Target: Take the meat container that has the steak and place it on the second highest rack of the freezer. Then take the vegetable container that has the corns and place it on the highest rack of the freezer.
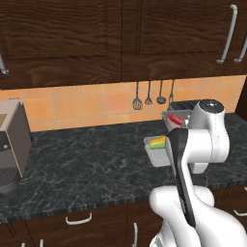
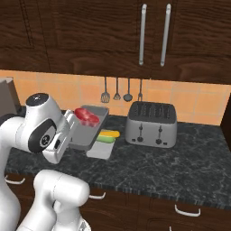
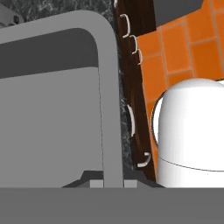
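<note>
Right base view: my claw (image 2: 72,131) grips the long shallow grey meat tray (image 2: 92,131), red steak (image 2: 87,116) just beyond, lifted above the table (image 2: 180,162).

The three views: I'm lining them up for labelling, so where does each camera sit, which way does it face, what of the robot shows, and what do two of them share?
Left base view: behind the arm to its left, facing the counter and tiled wall; white arm at lower right.
Right base view: behind to its right, facing the toaster; arm at lower left, lifting the meat container with the steak.
Hand view: on the hand, looking along the fingers at the meat container's rim.
Shared: both base views show the vegetable container, the corns and the hanging utensils.
</note>
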